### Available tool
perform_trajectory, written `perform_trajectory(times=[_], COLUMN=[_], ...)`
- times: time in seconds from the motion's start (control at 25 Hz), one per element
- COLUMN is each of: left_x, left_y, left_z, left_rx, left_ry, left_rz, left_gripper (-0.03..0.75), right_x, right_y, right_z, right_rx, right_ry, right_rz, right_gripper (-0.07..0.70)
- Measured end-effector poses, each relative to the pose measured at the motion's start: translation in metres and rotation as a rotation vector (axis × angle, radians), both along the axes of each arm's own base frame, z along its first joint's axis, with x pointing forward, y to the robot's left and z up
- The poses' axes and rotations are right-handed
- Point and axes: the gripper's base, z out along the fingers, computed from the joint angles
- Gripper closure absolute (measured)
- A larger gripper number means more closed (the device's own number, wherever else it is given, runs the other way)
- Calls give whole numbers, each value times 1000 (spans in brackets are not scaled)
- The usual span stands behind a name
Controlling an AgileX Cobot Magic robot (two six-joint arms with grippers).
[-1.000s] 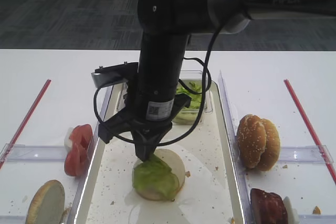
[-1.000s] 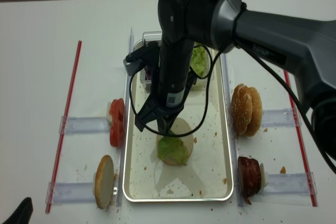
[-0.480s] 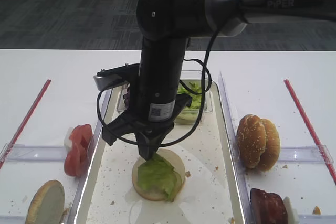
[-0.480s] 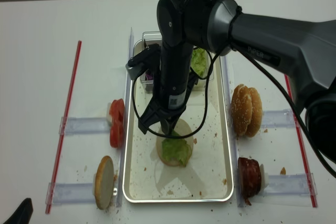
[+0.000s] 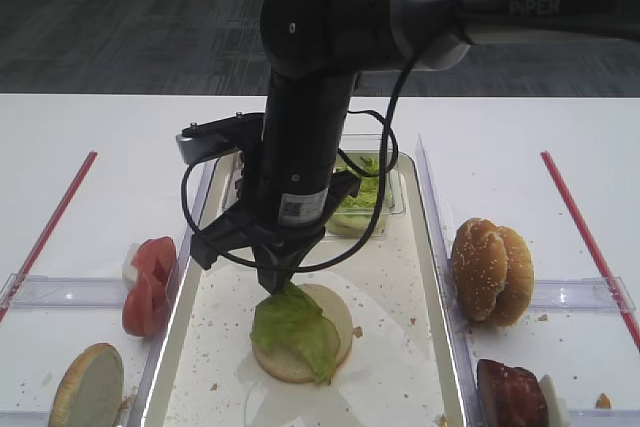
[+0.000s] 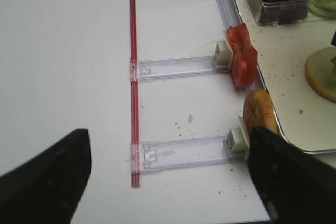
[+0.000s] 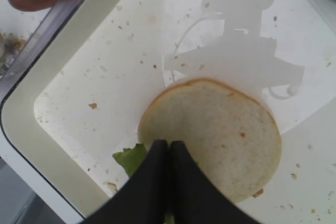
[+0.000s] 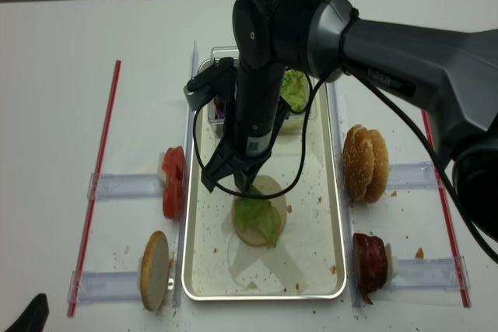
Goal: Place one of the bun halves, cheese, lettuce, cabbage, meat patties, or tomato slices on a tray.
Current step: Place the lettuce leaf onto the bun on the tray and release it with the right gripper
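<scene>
Lettuce (image 5: 293,324) draped over a pale bun half (image 5: 303,347) on the tray (image 5: 415,347), near middle. Right gripper (image 5: 275,279) pressed together, pinching the leaf's far edge. Tomato slices (image 5: 148,282) left, on the desk (image 5: 100,147).

Lettuce (image 7: 129,158) mostly hidden behind fingers (image 7: 157,182) in wrist view. Patties (image 5: 512,394) cut off at btm edge. Left gripper's jaws blurred, tips in frame.

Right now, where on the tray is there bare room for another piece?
The tray is bare along its near end, below the bun half and lettuce. The far end is crowded by tubs and the right end effector.
</scene>
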Motion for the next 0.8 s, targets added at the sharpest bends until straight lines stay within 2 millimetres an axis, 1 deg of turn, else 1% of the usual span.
perform_trajectory(times=[0.16,0.4,0.48,0.8], left_x=[0,0,0,0], left_y=[0,0,0,0], left_z=[0,0,0,0], left_rx=[0,0,0,0], left_ry=[0,0,0,0], left_rz=[0,0,0,0], left_gripper=[152,152,152,152], right_x=[2,5,7,10], right_y=[0,2,3,4], right_z=[-1,-23,-26,-29], right_rx=[-2,-34,-33,-29], right_ry=[-17,9,2,-29], right_rz=[0,-1,-4,-20], right_gripper=[584,584,584,584])
